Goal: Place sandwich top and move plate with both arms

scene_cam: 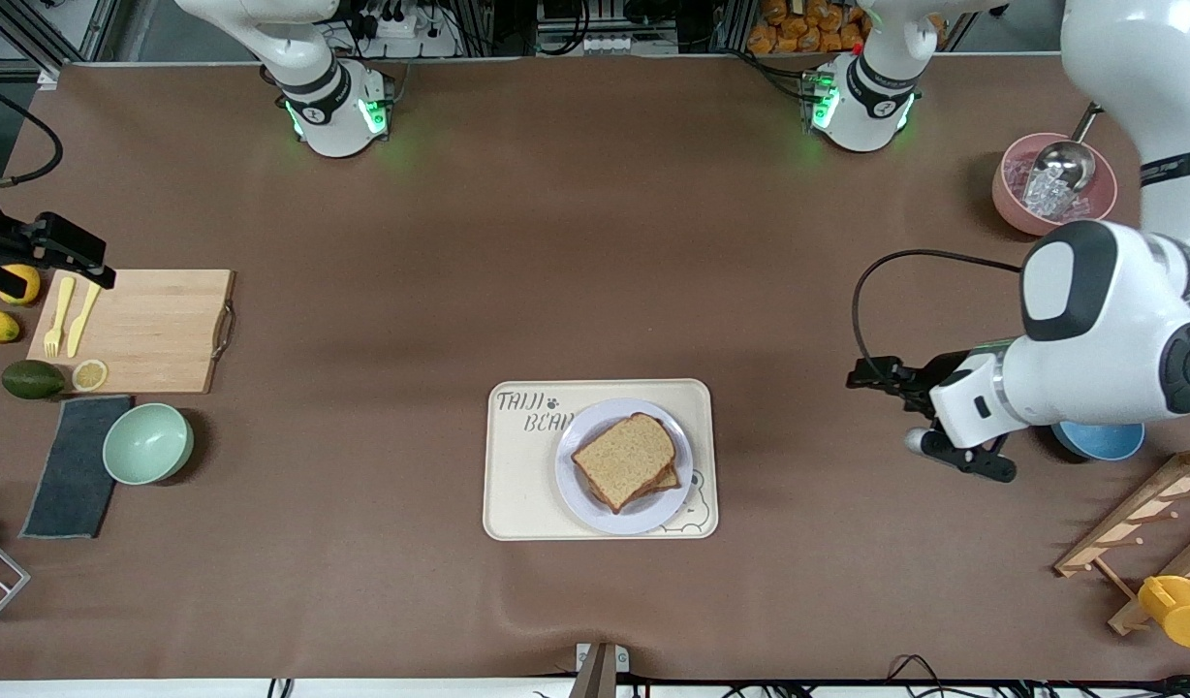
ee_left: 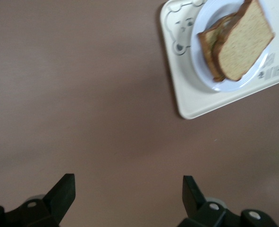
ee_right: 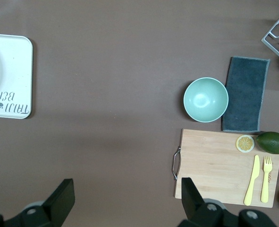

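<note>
Over bare table, the left pincer [ee_left: 129, 189] and right pincer [ee_right: 128, 191] both gape wide, seemingly holding nothing.

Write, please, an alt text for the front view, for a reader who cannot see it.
A sandwich top lies on a stacked sandwich on a plate, set on a cream tray at the table's middle. The left claw hangs open over bare table toward the left arm's end; the right claw is open over a cutting board.

Matt brown tablecloth [scene_cam: 556, 242]; wooden cutting board [scene_cam: 149, 330]; glossy plate [scene_cam: 580, 485].
</note>
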Robot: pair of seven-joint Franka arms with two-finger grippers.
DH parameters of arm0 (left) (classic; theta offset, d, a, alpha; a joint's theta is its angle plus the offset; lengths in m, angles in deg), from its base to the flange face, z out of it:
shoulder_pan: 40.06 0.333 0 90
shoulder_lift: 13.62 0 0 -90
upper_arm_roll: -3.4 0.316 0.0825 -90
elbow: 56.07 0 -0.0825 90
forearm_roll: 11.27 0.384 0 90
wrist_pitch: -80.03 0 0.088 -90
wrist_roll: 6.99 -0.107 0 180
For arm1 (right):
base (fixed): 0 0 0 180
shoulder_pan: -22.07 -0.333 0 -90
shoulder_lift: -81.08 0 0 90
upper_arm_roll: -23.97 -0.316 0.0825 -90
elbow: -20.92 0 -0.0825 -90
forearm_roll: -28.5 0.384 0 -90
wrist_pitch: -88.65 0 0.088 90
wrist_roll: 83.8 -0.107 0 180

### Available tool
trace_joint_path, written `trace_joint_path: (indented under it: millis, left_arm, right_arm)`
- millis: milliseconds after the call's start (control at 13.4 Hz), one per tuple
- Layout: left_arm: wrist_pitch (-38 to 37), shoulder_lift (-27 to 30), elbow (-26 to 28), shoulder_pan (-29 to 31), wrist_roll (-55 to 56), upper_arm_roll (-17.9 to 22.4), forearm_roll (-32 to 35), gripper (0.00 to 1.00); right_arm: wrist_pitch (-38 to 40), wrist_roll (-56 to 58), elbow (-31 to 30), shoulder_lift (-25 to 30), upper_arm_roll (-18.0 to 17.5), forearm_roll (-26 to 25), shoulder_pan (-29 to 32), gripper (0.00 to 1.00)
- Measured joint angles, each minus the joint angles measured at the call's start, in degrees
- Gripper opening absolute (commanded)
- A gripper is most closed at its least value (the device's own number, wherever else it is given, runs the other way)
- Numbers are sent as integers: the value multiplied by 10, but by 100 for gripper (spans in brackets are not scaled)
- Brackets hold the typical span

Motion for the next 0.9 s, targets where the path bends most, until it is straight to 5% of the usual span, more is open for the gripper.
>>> trace_joint_path:
  millis: [299,896]
  left_arm:
    - [-41,71,-11,0,24,-1,109,100]
    - [-119,185,-2,24,67,1,127,100]
  right_arm:
    - [0,0,0,-1,0,0,0,100]
    - [0,0,0,-1,0,0,2,100]
